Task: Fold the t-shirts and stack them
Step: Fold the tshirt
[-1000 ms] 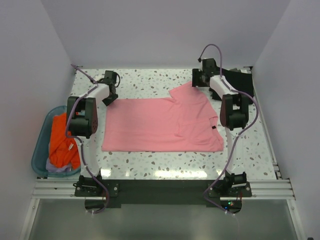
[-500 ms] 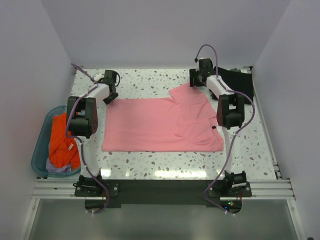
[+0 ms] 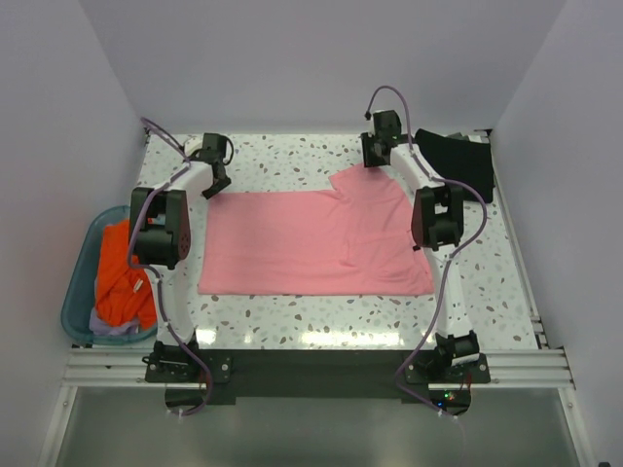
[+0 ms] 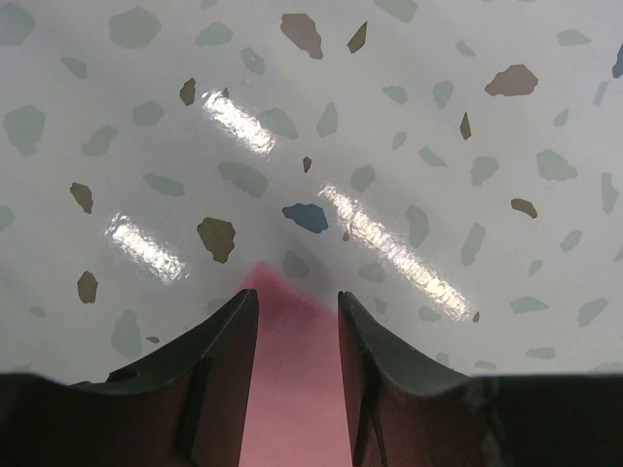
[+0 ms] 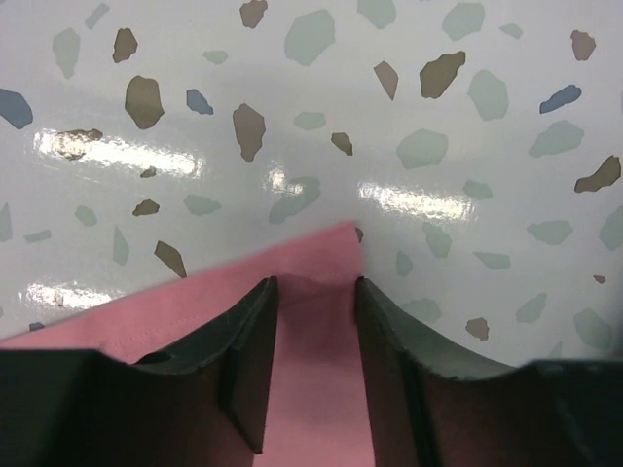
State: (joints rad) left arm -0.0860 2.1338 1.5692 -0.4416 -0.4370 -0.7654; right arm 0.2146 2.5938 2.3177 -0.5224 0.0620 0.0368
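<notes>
We see the speckled table (image 3: 292, 161) with the salmon-pink t-shirt (image 3: 311, 243) spread flat across its middle and the black t-shirt (image 3: 458, 163) folded at its far right corner. The left gripper (image 4: 297, 297) straddles the pink shirt's far left corner and the right gripper (image 5: 316, 282) straddles its far sleeve tip. Both claws are parted a little, with cloth lying between the fingers unpinched.
</notes>
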